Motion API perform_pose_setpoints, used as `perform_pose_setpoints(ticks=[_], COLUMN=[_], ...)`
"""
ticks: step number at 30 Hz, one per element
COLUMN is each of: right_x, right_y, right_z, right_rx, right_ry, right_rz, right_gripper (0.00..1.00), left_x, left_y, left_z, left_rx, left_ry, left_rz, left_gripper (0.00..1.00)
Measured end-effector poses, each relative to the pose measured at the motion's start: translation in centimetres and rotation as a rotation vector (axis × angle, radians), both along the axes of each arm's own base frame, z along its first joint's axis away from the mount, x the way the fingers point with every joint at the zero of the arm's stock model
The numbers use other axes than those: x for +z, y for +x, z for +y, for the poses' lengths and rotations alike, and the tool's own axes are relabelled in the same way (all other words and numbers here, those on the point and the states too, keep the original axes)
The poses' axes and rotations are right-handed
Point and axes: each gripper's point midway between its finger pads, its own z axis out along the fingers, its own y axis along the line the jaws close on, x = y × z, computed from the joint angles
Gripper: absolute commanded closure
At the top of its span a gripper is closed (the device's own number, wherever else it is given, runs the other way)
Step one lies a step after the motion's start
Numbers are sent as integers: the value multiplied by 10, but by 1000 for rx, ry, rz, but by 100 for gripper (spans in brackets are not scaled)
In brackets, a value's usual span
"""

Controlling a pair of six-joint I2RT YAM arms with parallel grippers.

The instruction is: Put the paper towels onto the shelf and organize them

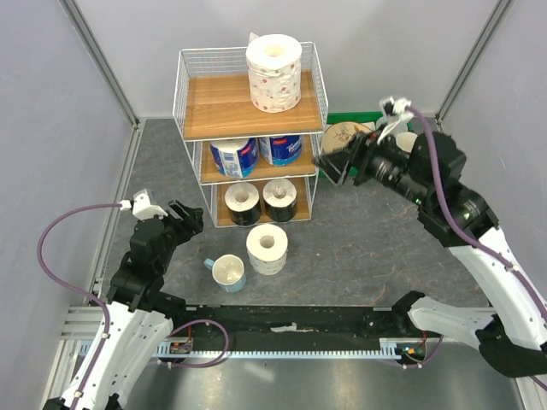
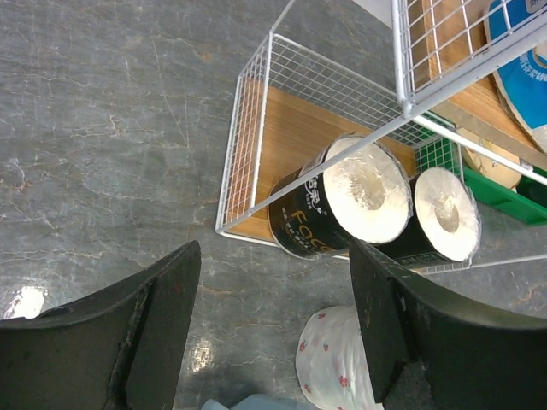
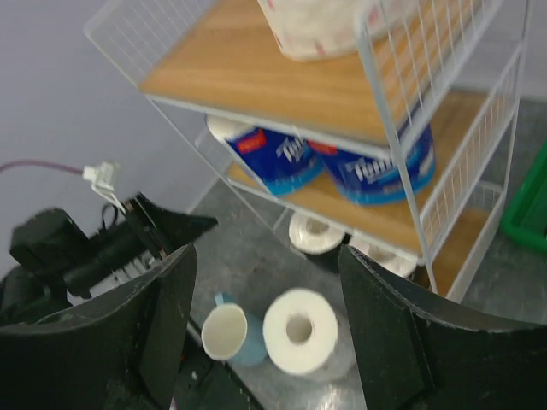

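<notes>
The shelf (image 1: 192, 94) stands at the back middle. A speckled roll (image 1: 273, 73) stands on its top board. Two blue-wrapped rolls (image 1: 235, 156) sit on the middle tier, two dark-wrapped rolls (image 1: 243, 203) lie on the bottom tier. A second speckled roll (image 1: 267, 248) stands on the table in front of the shelf; it also shows in the left wrist view (image 2: 333, 367) and right wrist view (image 3: 301, 331). My left gripper (image 1: 186, 218) is open and empty, left of that roll. My right gripper (image 1: 335, 164) is open and empty, raised right of the shelf.
A pale cup with a blue handle (image 1: 227, 272) lies just left of the loose roll. A green tray (image 1: 355, 121) with dishes sits right of the shelf. Grey walls close in both sides.
</notes>
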Motion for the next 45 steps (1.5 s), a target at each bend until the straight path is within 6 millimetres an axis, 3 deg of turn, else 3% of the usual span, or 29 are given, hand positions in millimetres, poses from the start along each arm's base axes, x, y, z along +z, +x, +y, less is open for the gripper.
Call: perform_pose_setpoints(ticks=[7,9,11,17,21,25,33,38,42,45], right_x=[-147,-177,-191,-193,-203,-212,-223,-230,-230,-228], right_y=[-32,-40,-47,-54,-52,-50,-47,-48,-51,-51], right_z=[-26,-39,-52,-70,-72,-71,-68,-69,-71,-73], right_rx=[-55,-97,-140,-210,-231,-240,-244,-247,-249,-255], right_ry=[-110,-145,-162,-132,-138,-151,-153,-156,-145,-139], right_rz=[290,350,377,366,392,416,442,455,451,443], right_gripper=[24,23,23,22,23,23,23,23,23,23], left_x=[9,9,6,13,23,17,11,28,37,32], left_y=[3,3,1,-18,-35,-47,-48,-50,-73,-93], left_z=[-25,-39,-51,-71,-77,-83,-92,-119,-153,-178], left_rx=[-123,-194,-259,-383,-432,-458,-472,-534,-638,-699], left_ry=[-40,-60,-80,-116,-145,-176,-156,-102,-63,-14], left_rz=[1,17,38,25,-13,-1,61,55,35,40], left_gripper=[19,17,16,14,13,12,12,12,11,9])
